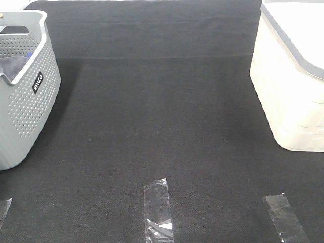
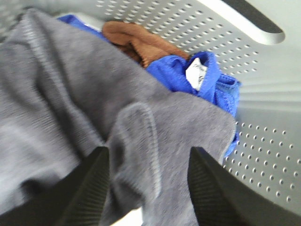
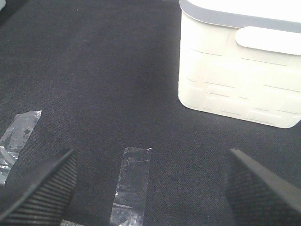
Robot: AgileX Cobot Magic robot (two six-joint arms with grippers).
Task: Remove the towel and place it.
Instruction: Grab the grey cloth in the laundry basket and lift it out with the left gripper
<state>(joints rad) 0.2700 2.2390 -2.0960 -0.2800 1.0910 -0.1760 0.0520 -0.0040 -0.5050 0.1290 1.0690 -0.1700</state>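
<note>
The greyish-purple towel lies bunched in the grey perforated basket. In the exterior high view only a small patch of the towel shows inside the basket at the far left. My left gripper is inside that basket, open, with its two black fingers either side of a raised fold of the towel. My right gripper is open and empty above the black mat. Neither gripper shows in the exterior high view.
A bright blue cloth and a brown cloth lie under the towel against the basket wall. A white basket stands at the right, also in the right wrist view. Clear tape strips are stuck on the black mat.
</note>
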